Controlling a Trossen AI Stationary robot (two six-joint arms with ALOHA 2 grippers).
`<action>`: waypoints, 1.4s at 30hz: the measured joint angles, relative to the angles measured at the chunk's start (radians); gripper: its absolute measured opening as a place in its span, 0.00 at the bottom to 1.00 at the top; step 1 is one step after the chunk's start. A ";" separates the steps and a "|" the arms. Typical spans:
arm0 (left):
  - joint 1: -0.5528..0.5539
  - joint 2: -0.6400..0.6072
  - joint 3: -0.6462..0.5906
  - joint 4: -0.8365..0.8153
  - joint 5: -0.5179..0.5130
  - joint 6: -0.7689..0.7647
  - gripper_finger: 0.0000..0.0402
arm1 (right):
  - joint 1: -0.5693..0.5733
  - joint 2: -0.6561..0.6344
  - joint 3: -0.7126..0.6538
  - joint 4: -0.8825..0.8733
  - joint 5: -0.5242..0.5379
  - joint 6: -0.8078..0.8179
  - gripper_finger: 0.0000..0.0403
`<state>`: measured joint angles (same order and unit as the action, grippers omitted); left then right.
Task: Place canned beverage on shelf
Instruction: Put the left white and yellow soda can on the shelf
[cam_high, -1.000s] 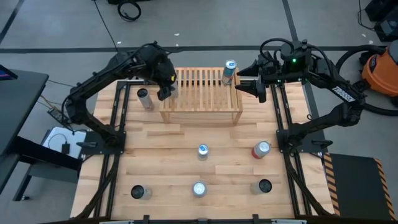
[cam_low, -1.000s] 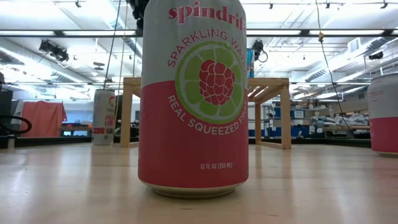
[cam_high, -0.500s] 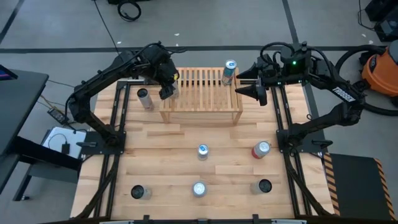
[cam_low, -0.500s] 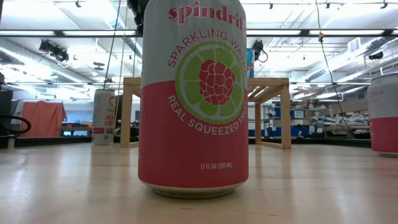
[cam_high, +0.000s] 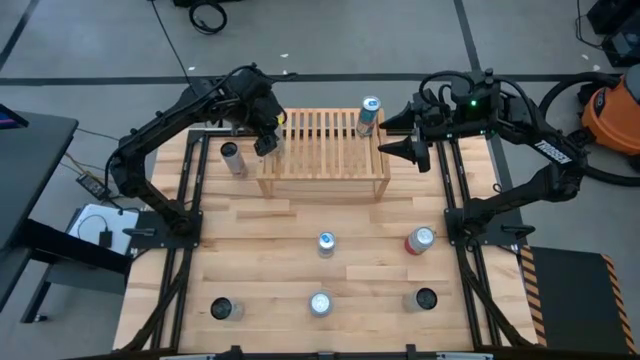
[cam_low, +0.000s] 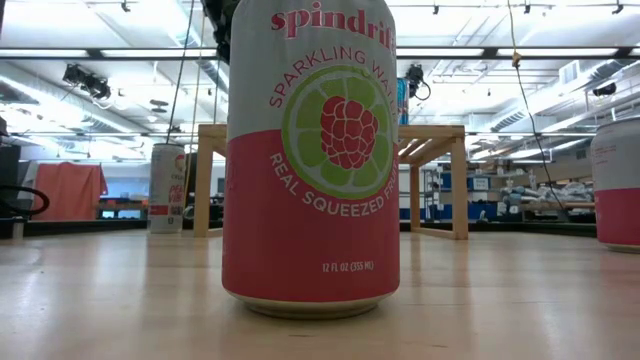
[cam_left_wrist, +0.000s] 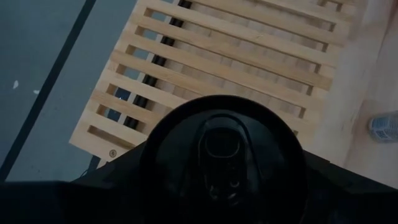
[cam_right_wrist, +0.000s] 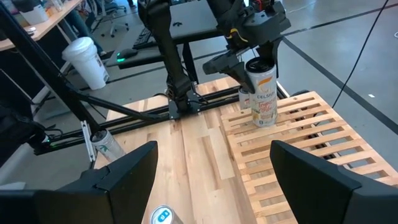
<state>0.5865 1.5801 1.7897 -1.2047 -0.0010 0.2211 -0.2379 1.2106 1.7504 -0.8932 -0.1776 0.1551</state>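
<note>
I see a pale wooden desk (cam_high: 300, 245) made of butcher-block planks. At its far edge stands the shelf (cam_high: 322, 148), a pale wood rack with a slatted top, resting directly on the desk. One can (cam_high: 369, 116) stands upright on the shelf's slats at the far right corner. Just left of the shelf, a silver can (cam_high: 232, 157) stands on the desk. Nearer to me, a blue-topped can (cam_high: 326, 242) and a red can (cam_high: 420, 240) stand mid-desk, well apart. Along the near edge I count three more cans: left (cam_high: 221, 309), middle (cam_high: 320, 303), and right (cam_high: 425, 298).
</note>
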 joint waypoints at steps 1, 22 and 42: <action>0.000 0.000 0.000 -0.001 0.000 0.000 0.72 | 0.000 0.000 0.000 0.000 0.000 0.000 0.80; 0.001 0.000 -0.001 -0.002 0.000 -0.030 0.72 | -0.001 0.000 0.000 0.000 0.030 -0.001 0.80; -0.001 0.000 -0.001 -0.004 0.001 -0.031 0.72 | -0.001 0.000 0.000 0.000 0.030 -0.001 0.80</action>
<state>0.5854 1.5803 1.7885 -1.2083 0.0003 0.1900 -0.2384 1.2106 1.7504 -0.8932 -0.1475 0.1543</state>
